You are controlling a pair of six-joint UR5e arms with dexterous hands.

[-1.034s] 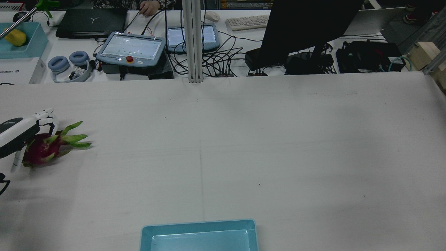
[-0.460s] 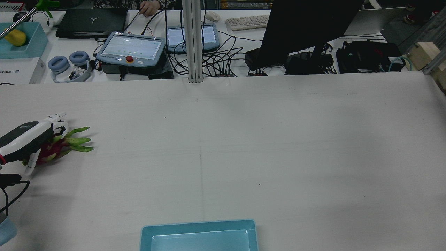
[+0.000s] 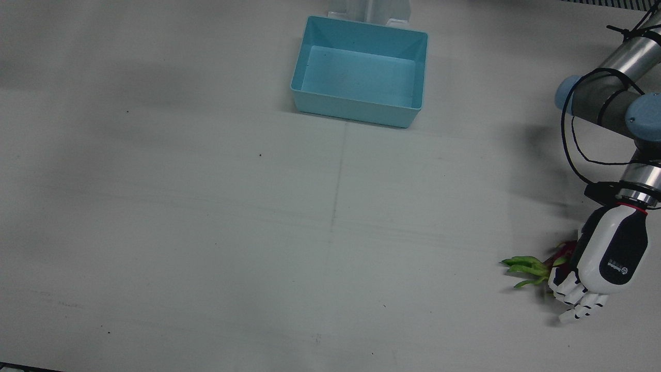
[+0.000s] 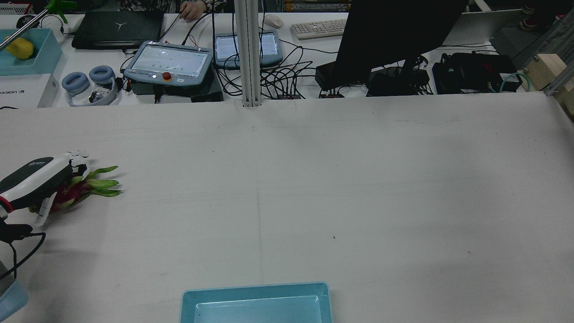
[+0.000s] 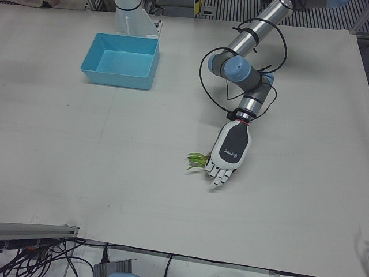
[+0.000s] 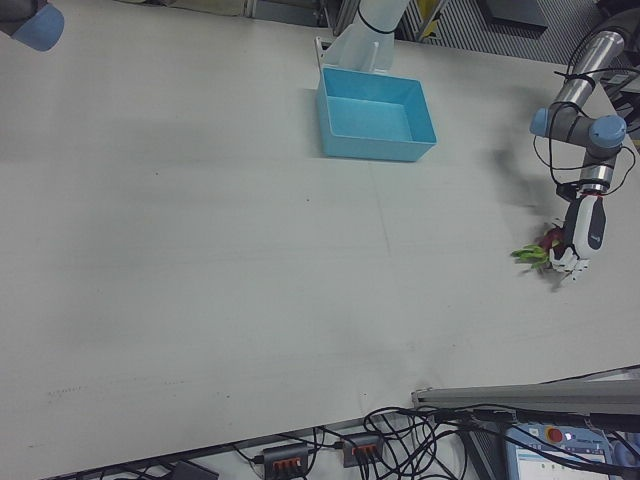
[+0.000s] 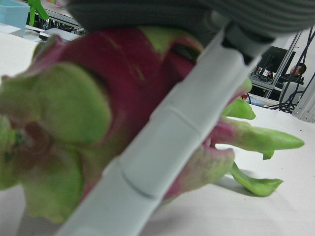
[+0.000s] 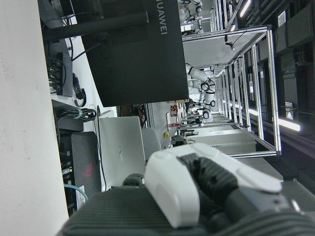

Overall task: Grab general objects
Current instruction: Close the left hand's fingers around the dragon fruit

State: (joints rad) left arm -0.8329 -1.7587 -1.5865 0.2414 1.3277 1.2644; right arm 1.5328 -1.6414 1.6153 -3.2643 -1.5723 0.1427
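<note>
A magenta dragon fruit (image 4: pixel 67 193) with green leaf tips lies on the white table at its far left in the rear view. My left hand (image 4: pixel 36 177) lies palm-down on top of it, with the fingers reaching past the fruit and only slightly curled, not wrapped under it. In the front view the hand (image 3: pixel 604 258) covers most of the fruit (image 3: pixel 524 266). In the left hand view the thumb (image 7: pixel 162 142) crosses close against the fruit (image 7: pixel 98 98), which rests on the table. The right hand view shows only part of my right hand (image 8: pixel 206 187), away from the table.
A light blue bin (image 3: pixel 361 111) stands empty at the table's edge between the arm pedestals, far from the fruit. Teach pendants (image 4: pixel 168 63), cables and a monitor (image 4: pixel 394 36) sit on the desk beyond the table's far edge.
My left hand has come forward and down over the dragon fruit, now covering most of it. The fruit has shifted slightly, its leaf tips pointing a little more to the right.
</note>
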